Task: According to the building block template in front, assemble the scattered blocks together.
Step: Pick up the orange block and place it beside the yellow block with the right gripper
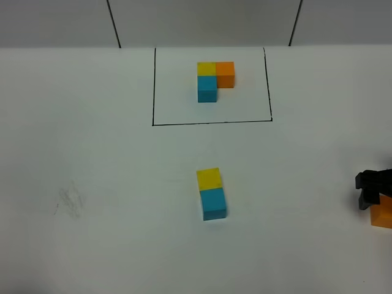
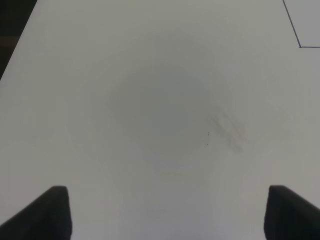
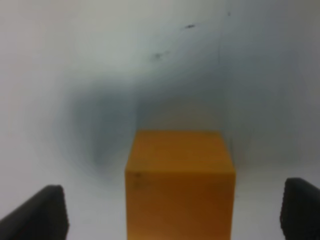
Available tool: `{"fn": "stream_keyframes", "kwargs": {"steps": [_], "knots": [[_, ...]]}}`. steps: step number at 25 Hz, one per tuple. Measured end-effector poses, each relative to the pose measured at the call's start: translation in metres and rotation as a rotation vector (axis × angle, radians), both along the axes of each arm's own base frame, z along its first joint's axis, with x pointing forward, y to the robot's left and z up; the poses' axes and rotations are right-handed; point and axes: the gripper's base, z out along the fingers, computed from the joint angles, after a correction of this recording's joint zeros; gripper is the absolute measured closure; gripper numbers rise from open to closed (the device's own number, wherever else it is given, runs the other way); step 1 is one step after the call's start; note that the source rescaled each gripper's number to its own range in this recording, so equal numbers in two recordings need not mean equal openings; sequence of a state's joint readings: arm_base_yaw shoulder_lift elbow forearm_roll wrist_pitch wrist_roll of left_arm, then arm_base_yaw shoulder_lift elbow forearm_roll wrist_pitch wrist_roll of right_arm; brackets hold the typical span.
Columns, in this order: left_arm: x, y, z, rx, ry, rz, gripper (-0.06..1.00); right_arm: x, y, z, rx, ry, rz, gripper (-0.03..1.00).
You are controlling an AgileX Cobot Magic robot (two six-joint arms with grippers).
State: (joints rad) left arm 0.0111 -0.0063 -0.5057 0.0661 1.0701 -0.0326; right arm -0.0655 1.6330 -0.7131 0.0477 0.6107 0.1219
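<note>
From the high camera: the building block template (image 1: 211,79) sits upper centre inside its black rectangle (image 1: 211,122). It has three cubes, with yellow upper left, orange to its right and blue below the yellow. Down at centre frame on the white table (image 1: 92,153), the loose yellow block (image 1: 209,178) and blue block (image 1: 214,203) are touching, yellow above blue, so the same column as the pattern looks built. At the far right edge lies the orange block (image 1: 382,215), half out of frame, with the right gripper (image 1: 370,191) over it. That makes three loose cubes, one of each colour. Two appear placed and one is left, wanted to the right of the yellow.

In the left wrist view, the left gripper (image 2: 167,215) is spread wide over bare table with nothing between its fingers. There's a faint smudge (image 2: 227,130) and a corner of the black line beyond.

In the right wrist view, the orange block (image 3: 180,165) sits squarely between the fingers (image 3: 42,212). The jaws stand wide with a gap on each side, so it's lined up but not gripped.
</note>
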Motion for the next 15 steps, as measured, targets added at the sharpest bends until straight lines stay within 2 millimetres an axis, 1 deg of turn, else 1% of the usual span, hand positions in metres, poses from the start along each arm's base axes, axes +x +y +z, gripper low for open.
{"fn": "stream_keyframes", "kwargs": {"steps": [8, 10, 12, 13, 14, 15], "knots": [[0.000, 0.000, 0.000, 0.000, 0.000, 0.000, 0.29, 0.001, 0.000, -0.015, 0.004, 0.053, -0.007, 0.18], [0.000, 0.000, 0.000, 0.000, 0.000, 0.000, 0.29, 0.001, 0.000, -0.018, 0.004, 0.063, -0.007, 0.21], [0.000, 0.000, 0.000, 0.000, 0.000, 0.000, 0.29, 0.001, 0.000, -0.021, 0.005, 0.074, -0.007, 0.31], [0.000, 0.000, 0.000, 0.000, 0.000, 0.000, 0.29, 0.001, 0.000, -0.022, 0.005, 0.078, -0.008, 0.40], [0.000, 0.000, 0.000, 0.000, 0.000, 0.000, 0.29, 0.001, 0.000, -0.023, 0.006, 0.082, -0.008, 0.51], [0.000, 0.000, 0.000, 0.000, 0.000, 0.000, 0.29, 0.001, 0.000, -0.024, 0.006, 0.085, -0.008, 0.65]]}}
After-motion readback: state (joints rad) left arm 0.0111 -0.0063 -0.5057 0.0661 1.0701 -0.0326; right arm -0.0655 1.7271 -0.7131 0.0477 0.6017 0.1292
